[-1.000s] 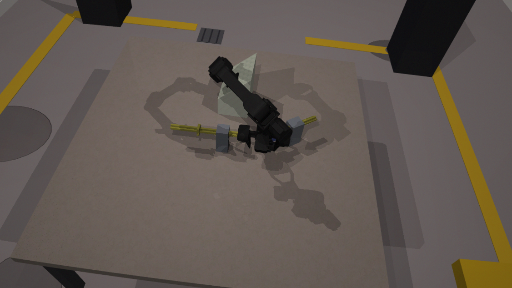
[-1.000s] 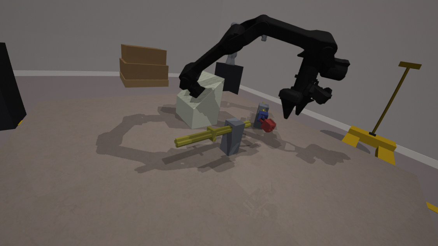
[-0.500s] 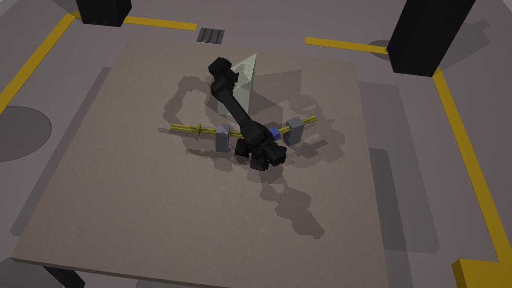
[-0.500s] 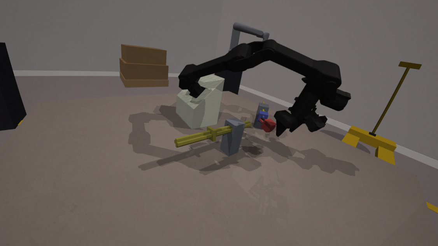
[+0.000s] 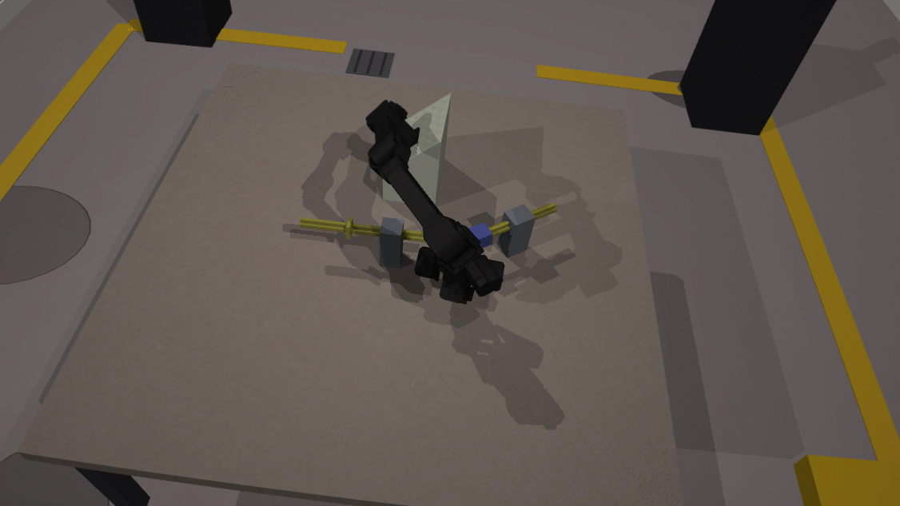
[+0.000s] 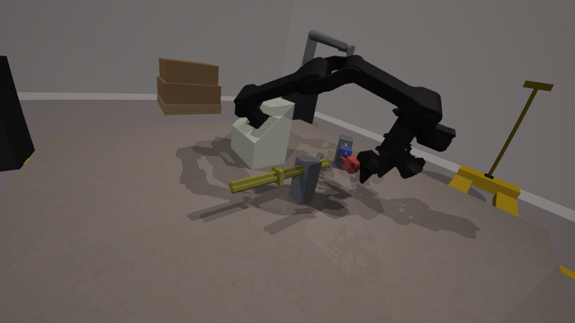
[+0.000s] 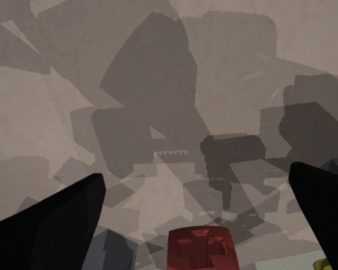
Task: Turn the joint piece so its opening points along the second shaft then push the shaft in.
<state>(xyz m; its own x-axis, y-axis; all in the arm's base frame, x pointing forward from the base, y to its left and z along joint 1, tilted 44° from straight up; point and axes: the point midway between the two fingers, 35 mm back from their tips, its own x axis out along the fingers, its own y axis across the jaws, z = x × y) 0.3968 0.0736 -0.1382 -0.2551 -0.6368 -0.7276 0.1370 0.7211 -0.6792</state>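
The red joint piece (image 6: 351, 164) (image 7: 202, 249) hangs angled off the blue hinge block (image 5: 480, 235) (image 6: 345, 151), its cross-shaped opening facing the wrist camera. The arm hides it in the top view. The first yellow shaft (image 5: 543, 210) runs through its grey block (image 5: 517, 228) (image 7: 121, 249). The second yellow shaft (image 5: 324, 225) (image 6: 254, 182), with a square collar, passes through the other grey block (image 5: 391, 245) (image 6: 306, 179); its end stands apart from the red piece. My gripper (image 5: 441, 278) (image 6: 372, 177) (image 7: 197, 178) is open and empty, close to the red piece, which shows low between the fingers in the wrist view.
A pale green sloped block (image 5: 424, 175) (image 6: 271, 145) stands under the arm's base, behind the shafts. The tabletop (image 5: 265, 374) (image 6: 212, 260) carries the blocks. Dark pillars, brown boxes (image 6: 190, 93) and a yellow stand (image 6: 487, 181) are beyond the table.
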